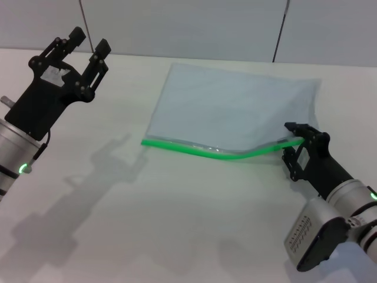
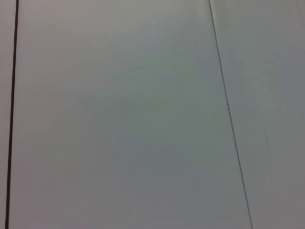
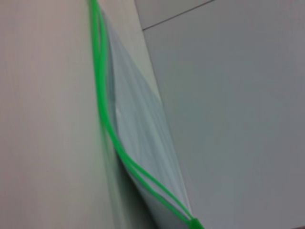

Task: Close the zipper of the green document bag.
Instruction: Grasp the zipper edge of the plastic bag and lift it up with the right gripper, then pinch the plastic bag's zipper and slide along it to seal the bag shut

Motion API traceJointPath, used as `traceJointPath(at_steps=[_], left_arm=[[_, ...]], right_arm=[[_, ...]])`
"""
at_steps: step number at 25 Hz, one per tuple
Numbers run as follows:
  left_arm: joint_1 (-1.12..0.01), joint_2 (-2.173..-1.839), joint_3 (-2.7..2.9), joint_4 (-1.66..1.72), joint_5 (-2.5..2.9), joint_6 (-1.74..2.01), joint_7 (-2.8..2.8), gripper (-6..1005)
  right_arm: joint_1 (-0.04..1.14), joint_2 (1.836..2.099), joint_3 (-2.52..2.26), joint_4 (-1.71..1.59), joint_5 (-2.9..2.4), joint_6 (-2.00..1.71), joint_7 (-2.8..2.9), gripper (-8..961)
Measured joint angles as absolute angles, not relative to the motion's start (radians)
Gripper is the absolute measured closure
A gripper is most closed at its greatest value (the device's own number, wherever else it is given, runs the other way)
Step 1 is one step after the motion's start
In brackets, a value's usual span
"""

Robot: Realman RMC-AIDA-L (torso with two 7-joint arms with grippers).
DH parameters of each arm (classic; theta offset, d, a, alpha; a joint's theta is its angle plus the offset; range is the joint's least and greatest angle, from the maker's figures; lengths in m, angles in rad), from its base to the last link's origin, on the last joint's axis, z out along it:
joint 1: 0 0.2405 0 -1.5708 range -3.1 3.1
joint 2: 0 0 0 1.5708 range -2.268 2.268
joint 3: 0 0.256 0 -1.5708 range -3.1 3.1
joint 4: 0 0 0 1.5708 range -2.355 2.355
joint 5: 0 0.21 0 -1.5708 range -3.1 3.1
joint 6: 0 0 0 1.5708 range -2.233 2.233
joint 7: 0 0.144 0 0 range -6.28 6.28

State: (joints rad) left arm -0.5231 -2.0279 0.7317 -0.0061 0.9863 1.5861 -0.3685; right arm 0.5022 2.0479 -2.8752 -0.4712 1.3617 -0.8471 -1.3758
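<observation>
On the white table (image 1: 177,224), you had the green document bag (image 1: 230,109) lying flat, its zipper (image 1: 206,152) along the near edge, the two strips parted at the right end. Your right gripper (image 1: 297,141) sat at that end, jaws part open and closing on the zipper there. Your left gripper (image 1: 88,44) hung raised well apart, jaws wide, empty.

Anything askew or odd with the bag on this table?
The green document bag lies skewed, and its zipper bows upward toward the right gripper at its end. The two strips gape apart there. The left gripper hangs raised, away from it.
</observation>
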Motion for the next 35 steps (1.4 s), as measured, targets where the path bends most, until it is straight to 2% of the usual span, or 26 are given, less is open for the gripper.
traceJointPath(at_steps=[10, 15, 23, 35], left_arm=[[-0.529, -2.028, 0.732, -0.011, 0.986, 1.586, -0.37, 494], [-0.529, -2.028, 0.732, -0.011, 0.986, 1.585, -0.37, 495], [-0.543, -2.028, 0.743, -0.01, 1.002, 1.535, -0.366, 495], [-0.645, -2.029, 0.746, -0.006, 1.302, 1.334, -0.334, 496]], right_arm=[[0.516, 2.049, -2.867, -0.488, 1.364, -0.814, -1.384, 695], [0.517, 2.049, -2.867, -0.506, 1.364, -0.822, -1.384, 844], [0.521, 2.047, -2.874, -0.543, 1.35, -0.849, -1.384, 906], [0.562, 2.043, -2.876, -0.605, 1.317, -0.84, -1.382, 905]])
